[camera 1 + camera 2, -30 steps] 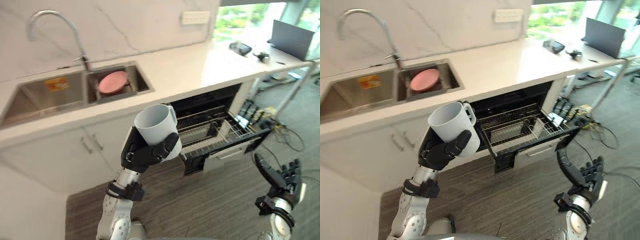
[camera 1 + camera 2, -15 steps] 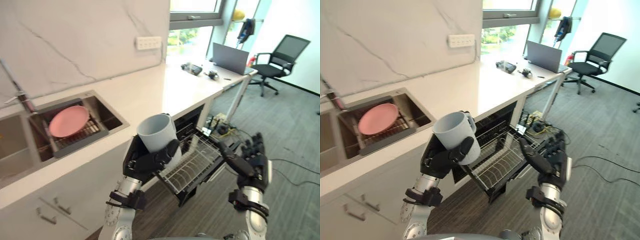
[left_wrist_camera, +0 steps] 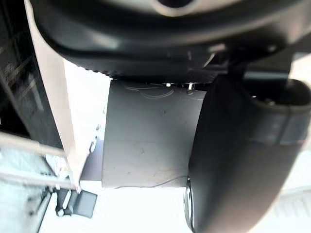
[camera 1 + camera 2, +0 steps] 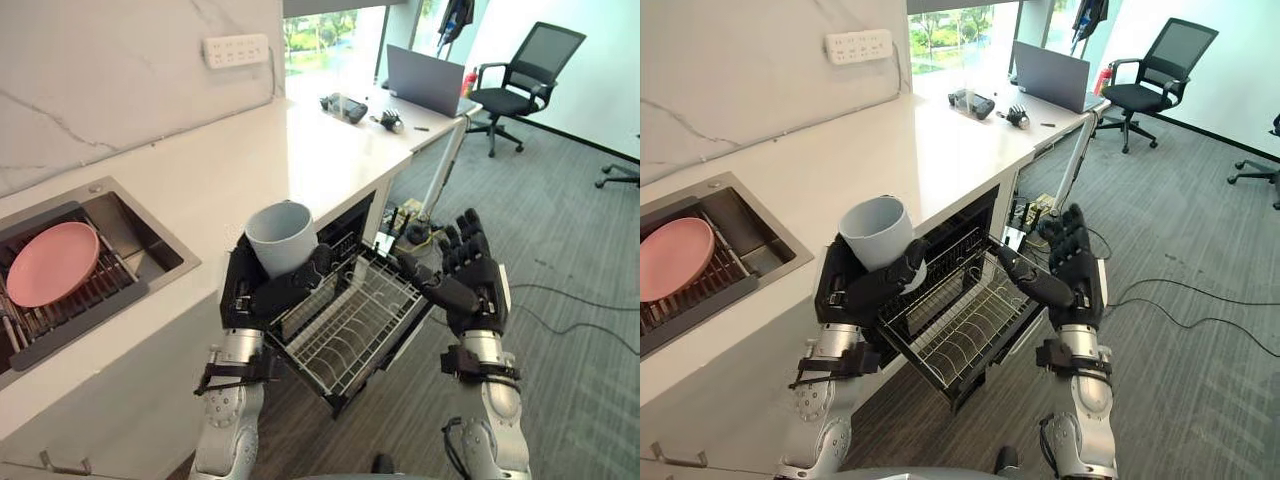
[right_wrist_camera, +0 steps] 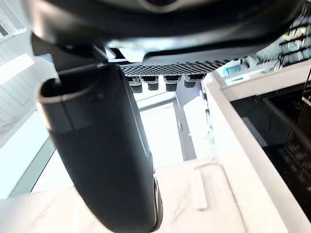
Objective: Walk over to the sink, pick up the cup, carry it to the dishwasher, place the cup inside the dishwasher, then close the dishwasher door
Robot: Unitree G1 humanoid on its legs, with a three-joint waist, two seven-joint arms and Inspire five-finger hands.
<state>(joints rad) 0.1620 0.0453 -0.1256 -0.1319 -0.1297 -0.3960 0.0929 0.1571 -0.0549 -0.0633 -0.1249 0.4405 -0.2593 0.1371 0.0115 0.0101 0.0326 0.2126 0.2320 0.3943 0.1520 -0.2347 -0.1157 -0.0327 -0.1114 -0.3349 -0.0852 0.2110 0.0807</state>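
Note:
A pale grey cup [image 4: 283,236] stands upright in my left hand [image 4: 262,292], whose fingers and thumb are curled round its lower half; its grey wall [image 3: 150,138] shows in the left wrist view. It is held above the near left corner of the pulled-out wire rack [image 4: 352,327] of the open dishwasher [image 4: 352,220] under the white counter [image 4: 260,160]. My right hand [image 4: 462,285] is raised beside the rack's right end, fingers straight, thumb [image 5: 104,145] standing out, holding nothing.
A steel sink [image 4: 135,240] with a pink plate [image 4: 50,262] is at the left. A laptop [image 4: 425,82] and small items sit at the counter's far end. An office chair [image 4: 528,85] and floor cables [image 4: 570,320] are to the right.
The camera has swung right, so the sink has slid left. My left hand with the cup has moved across, nearer the rack. My right hand has risen beside the rack.

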